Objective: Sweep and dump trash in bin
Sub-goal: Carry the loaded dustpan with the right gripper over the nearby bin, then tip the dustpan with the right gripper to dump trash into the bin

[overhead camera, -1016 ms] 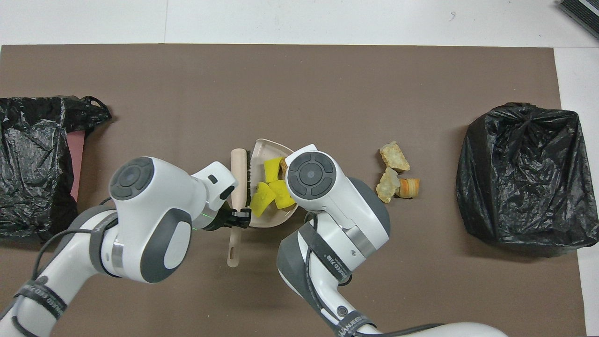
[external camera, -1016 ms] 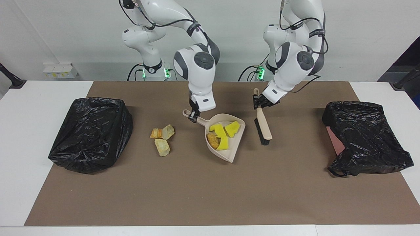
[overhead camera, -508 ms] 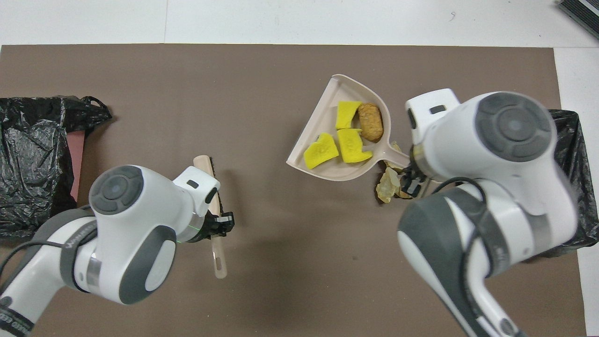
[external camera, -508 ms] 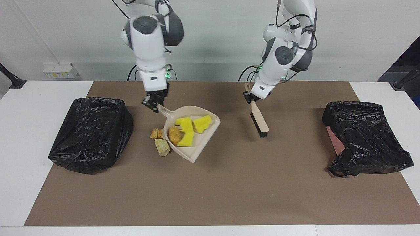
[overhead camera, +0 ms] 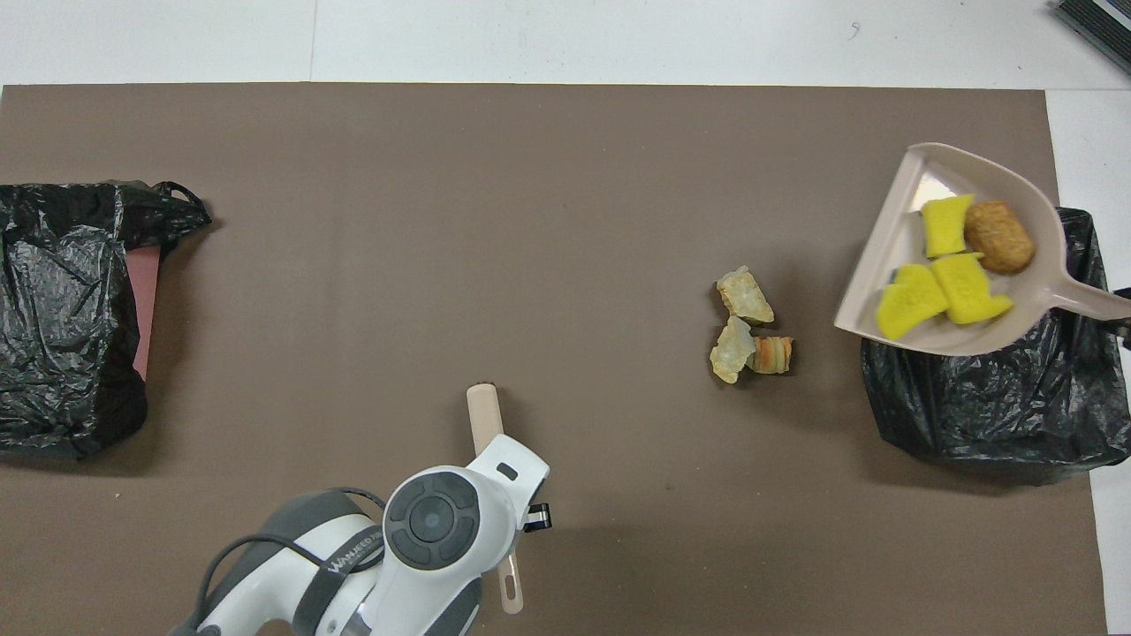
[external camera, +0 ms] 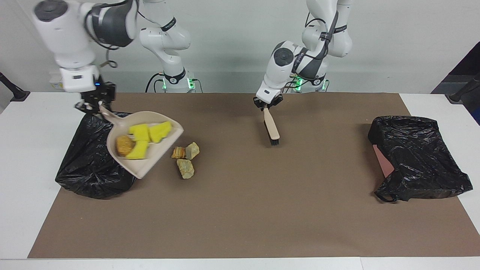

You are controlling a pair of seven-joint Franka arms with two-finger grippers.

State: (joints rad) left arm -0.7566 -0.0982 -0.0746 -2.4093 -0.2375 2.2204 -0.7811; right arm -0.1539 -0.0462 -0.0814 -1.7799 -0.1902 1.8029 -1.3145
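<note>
- right gripper (external camera: 93,106) is clamping the dustpan (external camera: 150,159) handle, holding it over the bin (external camera: 88,165), sponge chunks (external camera: 140,132) and cork roll (external camera: 124,145) riding inside
- bread lumps (external camera: 185,159) are sitting on the table (external camera: 262,210) beside the bin
- left gripper (external camera: 267,105) is gripping the brush (external camera: 271,129)

A robotics lab: two pedestal-mounted arms (cabled, status lights lit) at a white table (external camera: 22,150) with brown mat (external camera: 262,210).
</note>
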